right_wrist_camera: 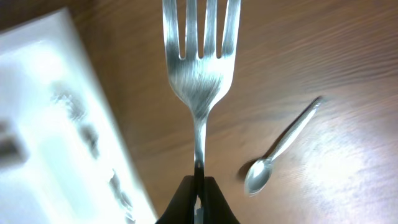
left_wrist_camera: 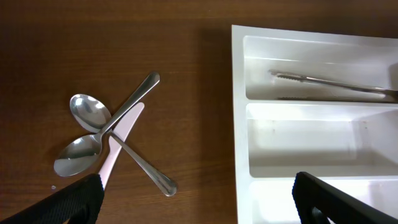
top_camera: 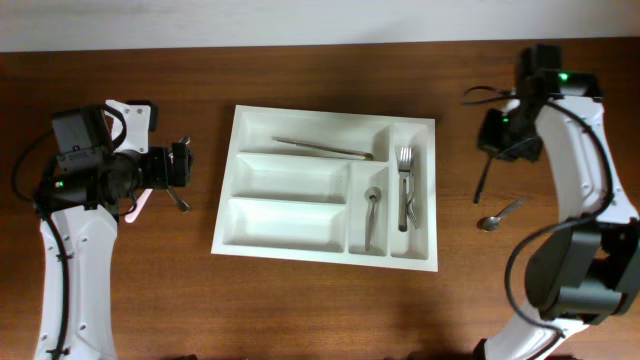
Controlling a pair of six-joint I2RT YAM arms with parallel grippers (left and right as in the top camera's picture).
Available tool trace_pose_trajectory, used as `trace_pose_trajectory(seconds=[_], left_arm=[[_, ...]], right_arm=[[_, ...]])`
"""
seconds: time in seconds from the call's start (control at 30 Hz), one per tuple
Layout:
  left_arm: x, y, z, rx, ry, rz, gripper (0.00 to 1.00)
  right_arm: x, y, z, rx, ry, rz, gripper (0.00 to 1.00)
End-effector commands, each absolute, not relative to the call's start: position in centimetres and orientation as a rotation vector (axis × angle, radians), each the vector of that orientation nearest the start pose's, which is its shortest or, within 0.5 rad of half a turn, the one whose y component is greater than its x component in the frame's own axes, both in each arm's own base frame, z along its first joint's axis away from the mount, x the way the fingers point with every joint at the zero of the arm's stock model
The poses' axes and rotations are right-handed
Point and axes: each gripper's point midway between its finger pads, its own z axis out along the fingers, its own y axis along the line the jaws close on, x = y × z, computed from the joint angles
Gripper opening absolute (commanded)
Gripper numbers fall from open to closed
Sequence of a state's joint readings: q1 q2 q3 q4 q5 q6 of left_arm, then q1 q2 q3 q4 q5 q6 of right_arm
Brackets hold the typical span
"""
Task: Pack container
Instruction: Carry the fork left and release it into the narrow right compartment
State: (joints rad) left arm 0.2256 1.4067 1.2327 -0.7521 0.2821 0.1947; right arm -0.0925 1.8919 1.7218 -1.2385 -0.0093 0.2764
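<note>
Right end effector clamped on fork, beside container; left end effector spread open near container's opposite side.

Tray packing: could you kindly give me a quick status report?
Right gripper shut on fork, beside tray. Left gripper open above crossed spoons and knife. Tray part filled. Small spoon loose on right.

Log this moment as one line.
right tool shut on fork | left tool open near crossed spoons | container partly filled | small spoon loose
</note>
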Motion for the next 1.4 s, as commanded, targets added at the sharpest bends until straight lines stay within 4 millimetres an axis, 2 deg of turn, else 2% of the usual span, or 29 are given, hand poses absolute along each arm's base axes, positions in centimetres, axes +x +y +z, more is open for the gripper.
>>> trace_pose_trajectory(seconds=[0.0, 0.13, 0.27, 0.43, 0.63, 0.77, 0.8, 0.9, 0.93, 1.03, 1.17, 1.23, 1.37], left_arm=[[37.7, 3.5, 20.6, 0.105, 2.432, -0.177, 0.99], [37.7, 3.5, 20.6, 0.105, 2.432, -0.177, 0.99], [37.7, 3.5, 20.6, 0.105, 2.432, -0.177, 0.99], [37.7, 3.5, 20.6, 0.105, 2.432, -0.177, 0.99], [37.7, 3.5, 20.6, 0.105, 2.432, -0.177, 0.99], [37.7, 3.5, 20.6, 0.105, 2.432, -0.177, 0.99], [37.7, 3.5, 20.6, 0.105, 2.432, -0.177, 0.99], [37.7, 3.5, 20.6, 0.105, 2.432, -0.177, 0.99], [37.7, 3.5, 20.6, 0.105, 2.432, -0.177, 0.99], [37.7, 3.5, 20.6, 0.105, 2.432, -0.177, 0.99], [37.7, 3.5, 20.6, 0.105, 2.432, -0.177, 0.99], [37.7, 3.5, 20.6, 0.105, 2.432, -0.177, 0.99], [37.7, 3.5, 20.6, 0.105, 2.432, -0.177, 0.99]], right_arm=[[39.0, 1.3, 14.4, 0.365, 2.967, 0.083, 0.04], [38.9, 6.4, 13.2, 0.179, 2.98, 0.097, 0.04], [39.6, 9.0, 11.3, 0.181, 2.947, 0.076, 0.04], [39.8, 9.4, 8.8, 0.176, 2.933, 0.083, 0.04], [38.0, 9.1, 5.8, 0.175, 2.987, 0.063, 0.05], [37.5, 9.1, 5.7, 0.156, 3.0, 0.056, 0.2], [37.7, 9.2, 6.0, 0.156, 2.993, 0.059, 0.28], [38.7, 9.2, 8.2, 0.138, 2.942, 0.072, 0.41], [39.1, 9.0, 9.2, 0.143, 2.919, 0.07, 0.47], [40.3, 7.3, 12.3, 0.19, 2.846, 0.026, 0.52], [40.8, 3.0, 15.8, 0.391, 2.767, -0.054, 0.56], [40.3, 0.3, 16.5, 0.546, 2.747, -0.073, 0.57], [37.8, -4.6, 15.5, 0.804, 2.78, -0.124, 0.6]])
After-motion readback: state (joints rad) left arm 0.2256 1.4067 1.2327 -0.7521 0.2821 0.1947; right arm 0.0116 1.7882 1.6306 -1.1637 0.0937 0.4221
